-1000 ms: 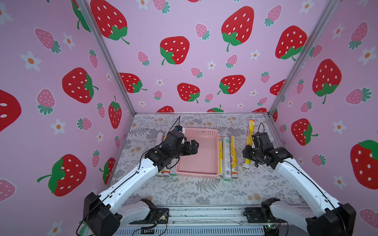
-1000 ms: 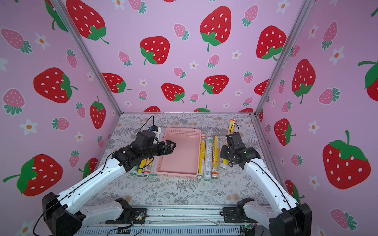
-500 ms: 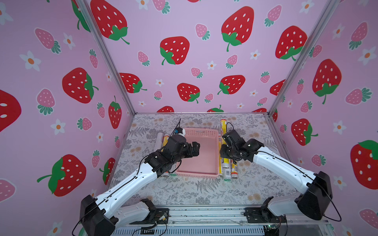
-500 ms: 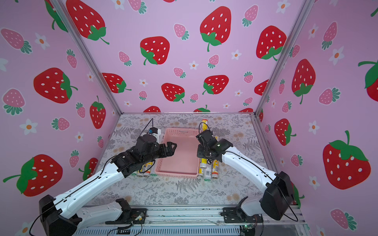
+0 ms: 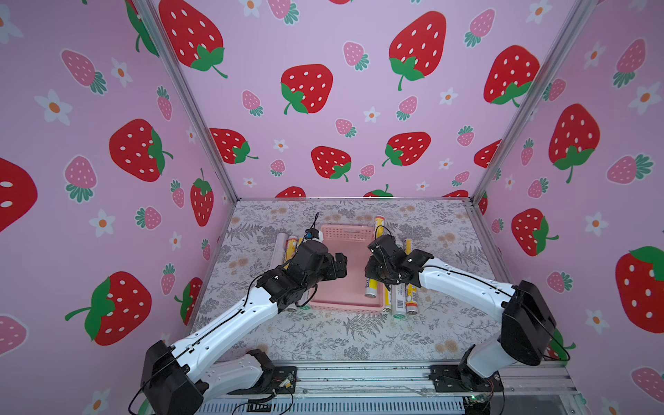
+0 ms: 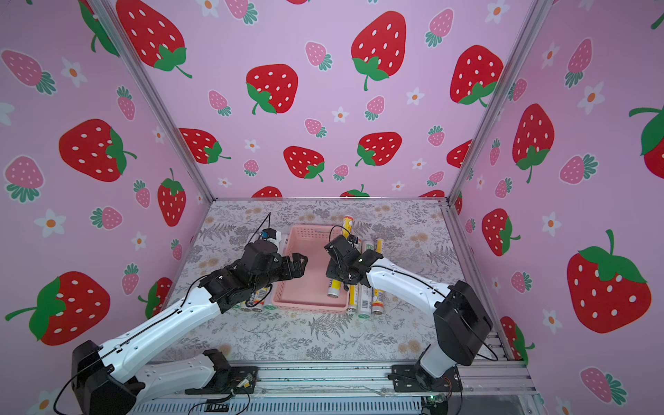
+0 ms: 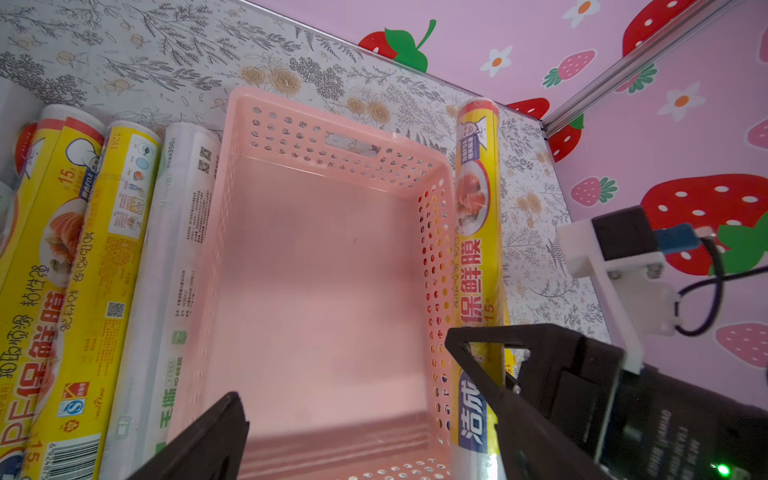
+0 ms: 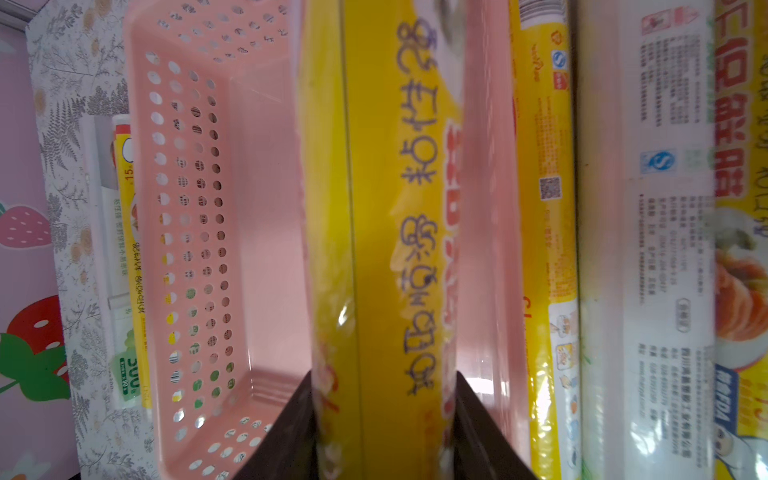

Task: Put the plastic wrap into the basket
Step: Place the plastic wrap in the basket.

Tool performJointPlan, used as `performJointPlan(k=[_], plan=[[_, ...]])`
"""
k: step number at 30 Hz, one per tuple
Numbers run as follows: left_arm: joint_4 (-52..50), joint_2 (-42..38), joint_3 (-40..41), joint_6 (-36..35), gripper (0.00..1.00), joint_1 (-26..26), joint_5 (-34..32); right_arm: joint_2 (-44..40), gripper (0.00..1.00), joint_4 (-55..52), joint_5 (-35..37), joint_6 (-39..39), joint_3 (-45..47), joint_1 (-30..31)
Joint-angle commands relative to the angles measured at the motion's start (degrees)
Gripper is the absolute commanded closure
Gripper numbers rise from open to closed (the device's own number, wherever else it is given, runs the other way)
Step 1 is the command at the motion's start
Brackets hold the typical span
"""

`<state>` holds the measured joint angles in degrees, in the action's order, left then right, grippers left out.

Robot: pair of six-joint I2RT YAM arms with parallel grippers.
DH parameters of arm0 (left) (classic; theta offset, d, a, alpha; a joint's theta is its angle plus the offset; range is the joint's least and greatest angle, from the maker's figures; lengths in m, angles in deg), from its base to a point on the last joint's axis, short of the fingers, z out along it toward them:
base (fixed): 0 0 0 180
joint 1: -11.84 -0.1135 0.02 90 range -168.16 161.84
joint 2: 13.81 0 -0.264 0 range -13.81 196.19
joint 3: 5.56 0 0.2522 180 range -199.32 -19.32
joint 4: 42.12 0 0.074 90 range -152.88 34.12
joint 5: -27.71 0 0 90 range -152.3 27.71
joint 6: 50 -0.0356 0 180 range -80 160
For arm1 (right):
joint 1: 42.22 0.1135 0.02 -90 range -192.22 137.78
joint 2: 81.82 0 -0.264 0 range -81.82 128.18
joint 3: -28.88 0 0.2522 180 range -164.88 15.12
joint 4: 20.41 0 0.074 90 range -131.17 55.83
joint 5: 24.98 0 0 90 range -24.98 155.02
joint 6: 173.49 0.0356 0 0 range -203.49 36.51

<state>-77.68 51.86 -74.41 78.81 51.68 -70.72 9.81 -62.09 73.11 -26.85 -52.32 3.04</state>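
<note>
- My right claw [image 8: 382,376] is clenched on one long yellow plastic wrap roll [image 8: 374,208], angled over the right side of the shallow pink perforated plastic basket [image 5: 345,307].
- I'd draw it back, level it parallel to the wall, and release low.
- My left claw [image 5: 339,265] is released and empty above the basket.
- Count: one basket; one roll held; three right-side rolls [image 5: 398,300] on the bench [image 5: 323,334]; at least three left-side rolls [image 7: 124,232], with my arm hiding part.

A lab robot booth: strawberry-print walls [image 5: 323,107], aluminium base rail [image 5: 359,375].

Pink perforated basket [image 5: 346,233], yellow plastic wrap [image 8: 374,208], strawberry-print pink walls [image 5: 251,54], grey floral tabletop [image 5: 323,334]
</note>
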Motion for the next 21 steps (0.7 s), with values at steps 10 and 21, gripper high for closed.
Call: performJointPlan(k=[10,21], plan=[[-0.4,-1.5,1.3,-1.0,0.01,-2.9,1.3,5.3,0.77,1.5,-0.4,4.0,-2.0,3.8],[-2.4,-1.4,1.4,-2.5,0.00,-4.5,2.4,10.3,0.75,-1.9,0.7,1.6,-4.6,3.8]])
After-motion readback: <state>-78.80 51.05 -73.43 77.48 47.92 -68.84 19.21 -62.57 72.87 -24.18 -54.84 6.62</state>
